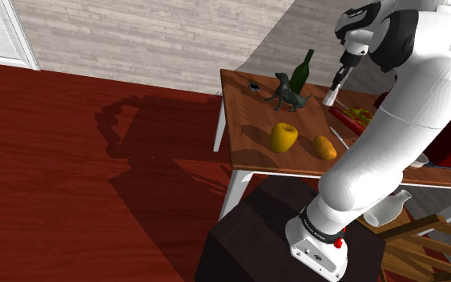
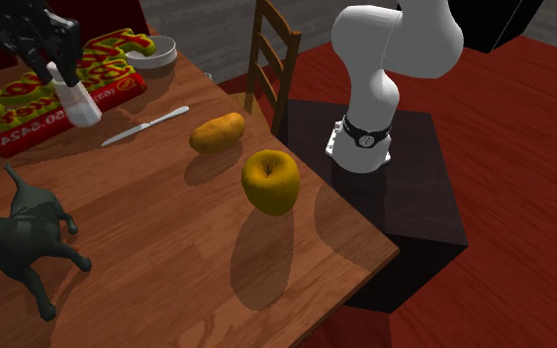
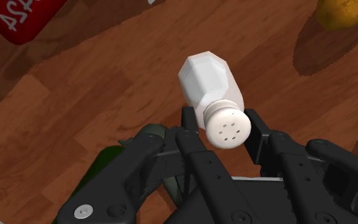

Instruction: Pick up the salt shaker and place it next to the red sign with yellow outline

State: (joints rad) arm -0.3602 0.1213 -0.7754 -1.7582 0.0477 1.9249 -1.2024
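The salt shaker [image 3: 206,79] is a white faceted bottle with a holed white cap. My black gripper [image 3: 225,127] is shut on it just below the cap, one finger [image 3: 189,121] on each side. In the second exterior view the gripper [image 2: 60,74] holds the tilted shaker [image 2: 76,102] off the wooden table [image 2: 167,257], in front of the near edge of the red sign with yellow lettering [image 2: 98,94]. In the shoulder view the shaker [image 1: 330,96] hangs below the gripper [image 1: 336,86], just to the left of the sign [image 1: 352,120].
A yellow apple [image 2: 270,181], an orange-brown potato-like lump [image 2: 217,131] and a knife [image 2: 145,126] lie near the sign. A dark dog figurine [image 1: 286,92] and a green bottle [image 1: 300,72] stand farther off. A bowl [image 2: 157,47] is on the table and a chair [image 2: 271,49] is beside it.
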